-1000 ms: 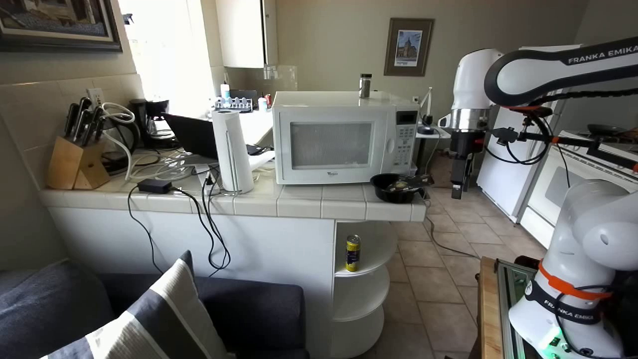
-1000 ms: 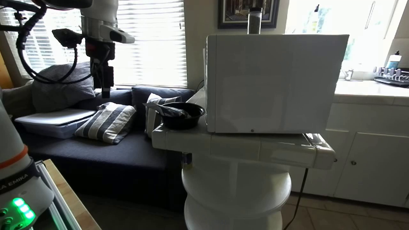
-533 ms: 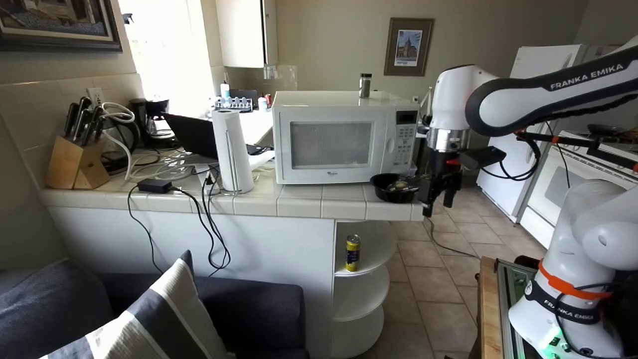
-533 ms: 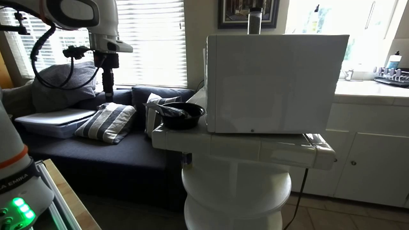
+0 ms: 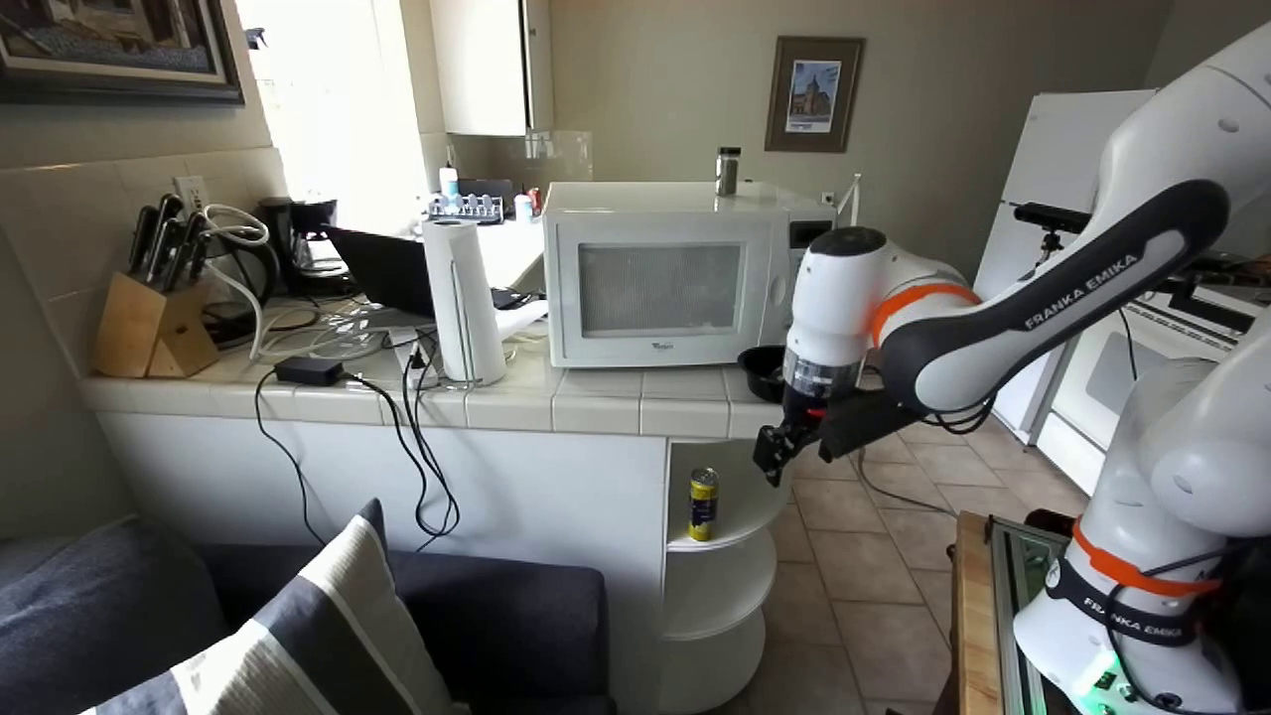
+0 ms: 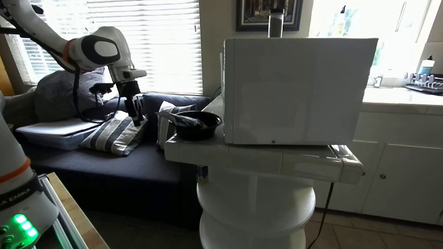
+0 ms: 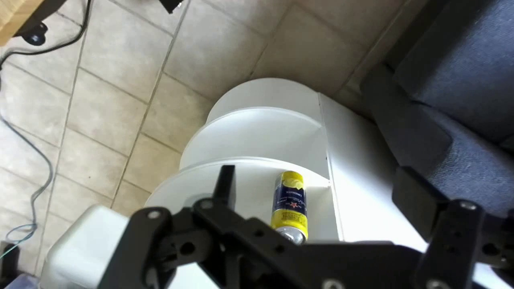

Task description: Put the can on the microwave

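"What is standing at the left end of the tiled counter?"

"A wooden knife block is standing there, its black handles slanting upward. Lower down, a striped cushion is leaning on the navy sofa, and a black power adapter is lying near the counter's front edge, its cords dangling."

"And farther along?"

"A laptop, screen raised, is sitting partly behind an upright paper towel roll. Next, a white countertop microwave is taking up the counter's right end, its door shut."

"Where is the yellow and blue drink can standing?"

"It is standing upright on the top rounded shelf, below the counter. High above it, a dark-lidded jar is standing on the microwave's top. A black bowl is resting on the counter just beside the microwave, partly hidden by the arm."

"And the Robotiq gripper?"

"In an exterior view it is hanging to the right of the can and higher, tilted downward, near but apart. In the wrist view its jaws are standing wide apart, and the can is showing between them, beyond the tips."

"What is filling the right side?"

"The Franka Panda arm is slanting down from the upper right. Behind it, a white refrigerator and a white stove are standing."
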Controlling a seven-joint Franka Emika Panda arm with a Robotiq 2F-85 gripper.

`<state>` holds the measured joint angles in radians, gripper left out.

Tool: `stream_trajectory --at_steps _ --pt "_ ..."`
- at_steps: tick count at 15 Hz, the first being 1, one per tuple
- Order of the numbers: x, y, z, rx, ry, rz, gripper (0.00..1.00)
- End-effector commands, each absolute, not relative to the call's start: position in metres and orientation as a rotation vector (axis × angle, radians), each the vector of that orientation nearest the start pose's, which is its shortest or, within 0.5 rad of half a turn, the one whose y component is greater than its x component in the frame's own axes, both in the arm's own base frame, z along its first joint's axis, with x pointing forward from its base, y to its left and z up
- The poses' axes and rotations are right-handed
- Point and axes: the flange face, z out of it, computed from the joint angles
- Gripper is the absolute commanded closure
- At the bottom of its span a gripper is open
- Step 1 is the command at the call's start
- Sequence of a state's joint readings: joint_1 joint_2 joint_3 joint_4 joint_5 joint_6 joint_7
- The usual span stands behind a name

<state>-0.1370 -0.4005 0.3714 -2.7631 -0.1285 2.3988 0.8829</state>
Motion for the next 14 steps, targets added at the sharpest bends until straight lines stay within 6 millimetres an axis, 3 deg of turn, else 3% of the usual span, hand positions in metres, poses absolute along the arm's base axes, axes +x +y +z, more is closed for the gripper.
stream_trajectory --at_steps 1,7,9,10,14 --pt "0.372 0.083 0.278 -3.25 1.023 -0.316 0.0" --pt "0.37 0.066 0.226 -3.367 1.202 -0.497 0.0" --pt "0.371 0.057 0.207 -3.419 1.234 -0.476 0.0" --pt "0.364 0.059 0.226 -3.393 1.196 -0.507 0.0" --pt "0.368 0.056 0.21 -3.411 1.22 -0.452 0.0"
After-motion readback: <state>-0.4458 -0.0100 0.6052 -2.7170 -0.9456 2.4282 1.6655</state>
